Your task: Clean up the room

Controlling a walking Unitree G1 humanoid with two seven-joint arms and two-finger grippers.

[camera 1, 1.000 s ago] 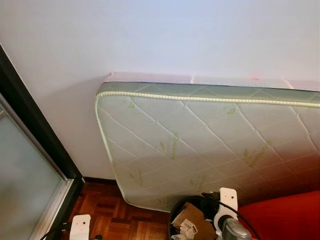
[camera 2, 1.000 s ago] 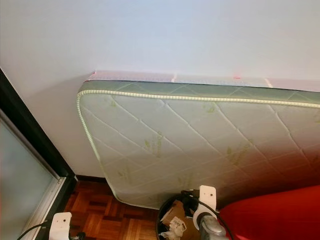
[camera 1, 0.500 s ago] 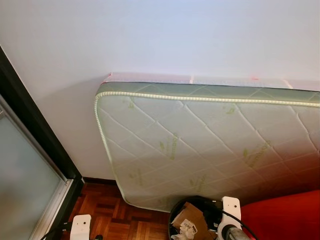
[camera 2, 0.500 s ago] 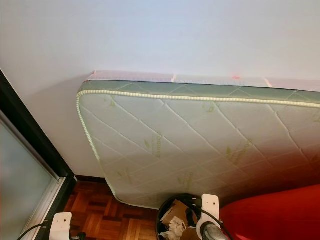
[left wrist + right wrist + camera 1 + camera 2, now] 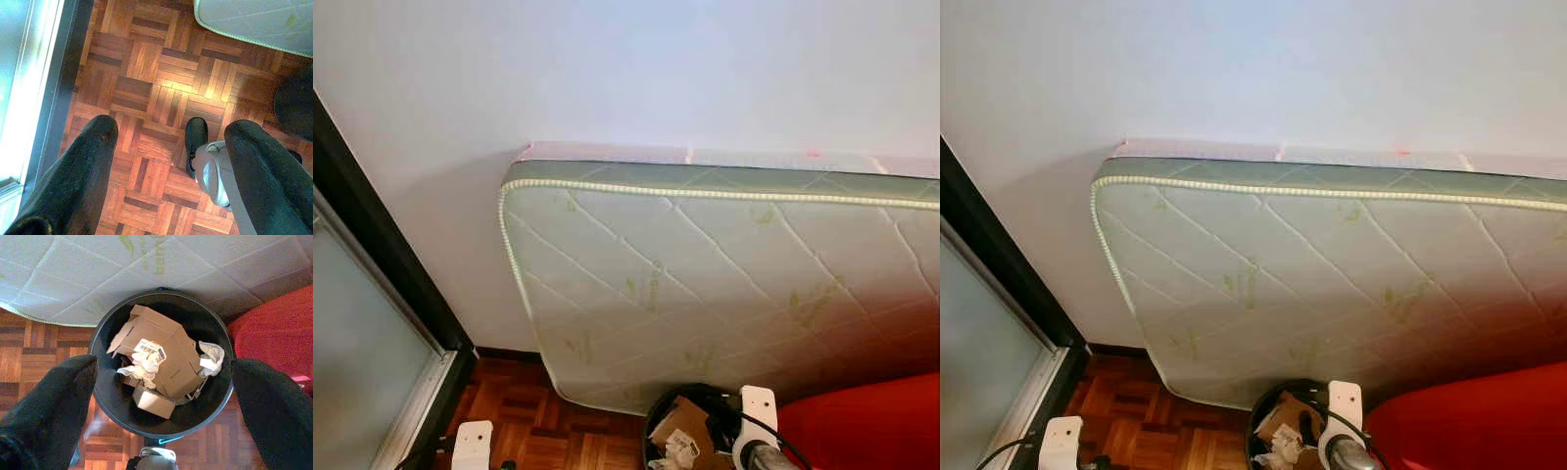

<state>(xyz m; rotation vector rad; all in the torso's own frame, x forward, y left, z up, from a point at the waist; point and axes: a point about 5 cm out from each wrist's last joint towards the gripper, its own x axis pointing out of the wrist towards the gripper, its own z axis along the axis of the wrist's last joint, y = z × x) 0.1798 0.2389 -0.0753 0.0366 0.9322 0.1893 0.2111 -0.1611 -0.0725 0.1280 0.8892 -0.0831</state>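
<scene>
A round black bin (image 5: pixel 105 396) stands on the parquet floor, holding a torn cardboard box (image 5: pixel 164 352), a smaller box (image 5: pixel 152 401) and crumpled white paper (image 5: pixel 211 357). My right gripper (image 5: pixel 164 369) hovers open directly above the bin, with nothing between its fingers. In the eye views the bin (image 5: pixel 690 431) sits at the bottom edge, with my right wrist (image 5: pixel 756 411) just beside it. My left gripper (image 5: pixel 171 129) hangs open and empty over bare parquet, and its wrist (image 5: pixel 472 446) shows low on the left.
A quilted white-and-green mattress (image 5: pixel 705 284) leans against the pale wall right behind the bin. Something red and soft (image 5: pixel 871 421) lies to the bin's right. A dark-framed frosted glass door (image 5: pixel 372 352) runs along the left. My black foot (image 5: pixel 196 142) stands on the parquet.
My right wrist has sunk a little over the bin and drifted slightly left. The left arm has shifted a little sideways, and the bin's contents are unchanged.
</scene>
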